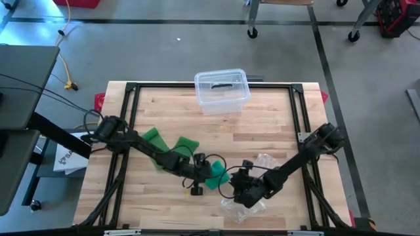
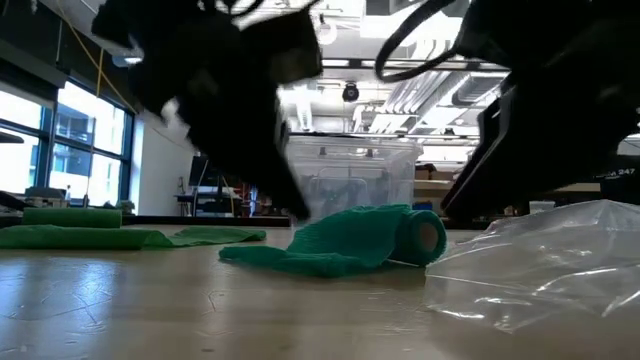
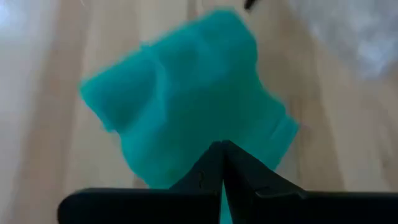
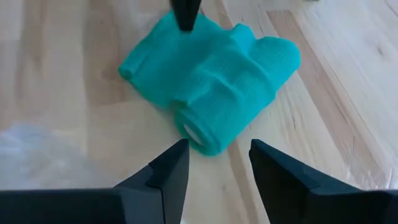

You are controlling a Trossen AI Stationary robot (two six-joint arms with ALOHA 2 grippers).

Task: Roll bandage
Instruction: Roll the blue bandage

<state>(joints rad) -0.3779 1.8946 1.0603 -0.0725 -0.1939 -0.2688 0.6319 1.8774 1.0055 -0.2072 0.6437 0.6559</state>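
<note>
- High view: the bandage (image 1: pixel 216 174), green, lies on the table (image 1: pixel 262 131) a little in front of its middle, between the two grippers. Its loose strip trails off toward the left side of the table. The left gripper (image 1: pixel 200 172) is at the bandage's left side, the right gripper (image 1: pixel 237 178) just to its right. A clear bin (image 1: pixel 222 90) sits at the far edge, and a clear bag (image 1: pixel 244 208) lies under the right arm.
- Low view: the bandage (image 2: pixel 350 240) is partly rolled, its roll end with a pale core facing right; the bag (image 2: pixel 545 255) is beside it, the bin (image 2: pixel 345 180) behind.
- Left wrist view: the left gripper (image 3: pixel 222 163) has its fingers pressed together, tips at the bandage (image 3: pixel 186 106) edge; whether cloth is pinched cannot be told.
- Right wrist view: the right gripper (image 4: pixel 217 158) has its fingers apart, just short of the roll end of the bandage (image 4: pixel 211 74), not touching it.
</note>
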